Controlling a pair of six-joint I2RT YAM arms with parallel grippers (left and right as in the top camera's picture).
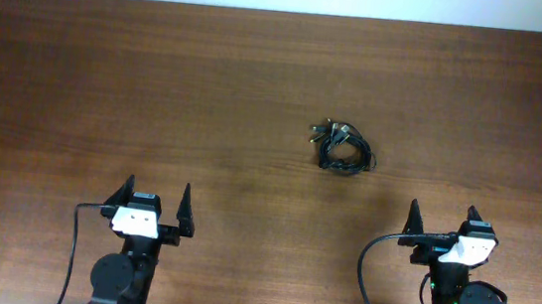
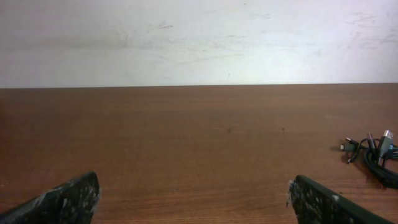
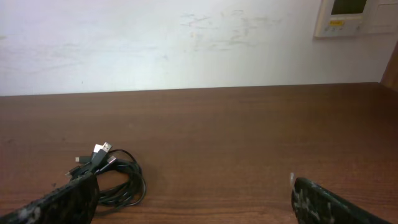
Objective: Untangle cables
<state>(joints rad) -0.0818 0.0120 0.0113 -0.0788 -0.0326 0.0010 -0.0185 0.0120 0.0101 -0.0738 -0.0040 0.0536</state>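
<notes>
Both grippers are open wide, and both are empty. The left gripper (image 1: 158, 193) stands at the near edge of the table (image 1: 258, 81). Its two dark fingers (image 2: 71, 198) point forward and are spread far from each other, and only brown wood shows between them. The right gripper (image 1: 442, 214) stands at the same near edge, well apart from the left one, with its jaws spread in the same way. No finger touches the cables.

The cables (image 1: 343, 147) lie further ahead on the wood, as one small tangled bunch of thin black cords. From the right gripper the bunch is in front and to the left side, and it is closer to this gripper than to the other one. In the right wrist view the black loops appear just beyond the left finger (image 3: 59, 202) of this gripper, and its tip covers a small part of them. The overhead view shows that the finger and the bunch are in fact apart. Several small plug ends (image 3: 99, 150) stick out of the bunch on its far left side, and one of them is silver. From the left gripper the bunch is ahead and well to the right. In the left wrist view it sits at the right border, partly cut off by the edge of the picture.

Beyond the cables the brown table goes on to its far edge. Behind that edge rises a pale wall (image 2: 199, 37) with some faint marks. High on the wall, ahead and to the right of the right gripper, there is a light control panel (image 3: 356, 17), cut off at the top of the picture.
</notes>
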